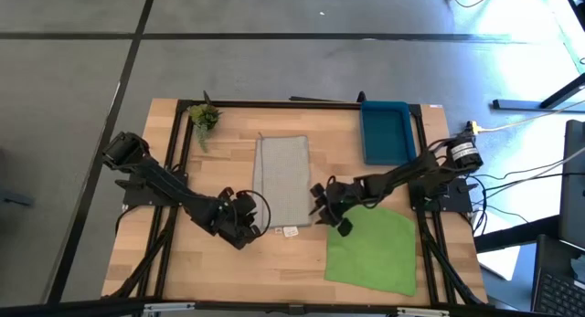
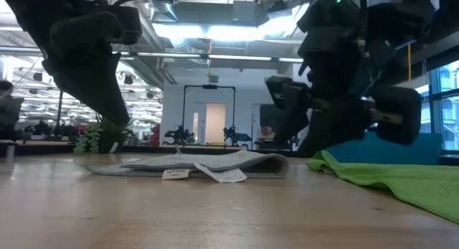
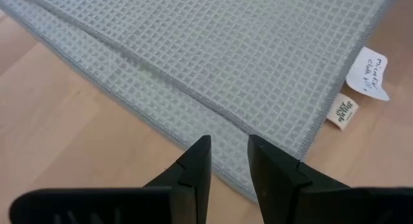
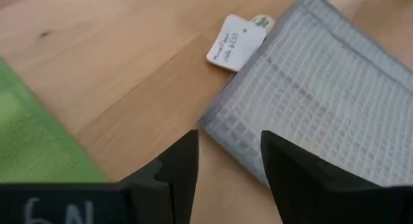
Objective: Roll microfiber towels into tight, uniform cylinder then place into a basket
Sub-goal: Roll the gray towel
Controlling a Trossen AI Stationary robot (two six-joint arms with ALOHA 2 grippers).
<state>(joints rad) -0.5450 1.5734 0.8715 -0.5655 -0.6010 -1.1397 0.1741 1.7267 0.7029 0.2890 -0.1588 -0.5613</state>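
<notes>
I see a grey floor crossed by dark lines around the rig, and through the low camera a big hall with ceiling lights and a dark doorway frame far behind. The light wooden table with a black metal frame [image 1: 228,271] fills the middle. I take the light grey waffle-weave microfiber towel [image 1: 281,180] as my landmark: it lies flat and folded near the table's centre, unrolled, with two small white tags [image 3: 368,72] sticking out of its near edge.

To the right of it and nearer me, the bright green microfiber towel [image 1: 373,250] lies spread flat, just beside the grey one but apart from it. The blue rectangular plastic basket [image 1: 385,131] sits beyond and to the right of the grey towel, at the table's far edge.

The left gripper [image 3: 227,161] hovers at the grey towel's near left corner, its fingers slightly parted and holding nothing. The right gripper [image 4: 227,161] hovers at the near right corner, by the tags, fingers spread and empty.

A small green plant sprig [image 1: 204,118] lies beyond and left of the grey towel.
</notes>
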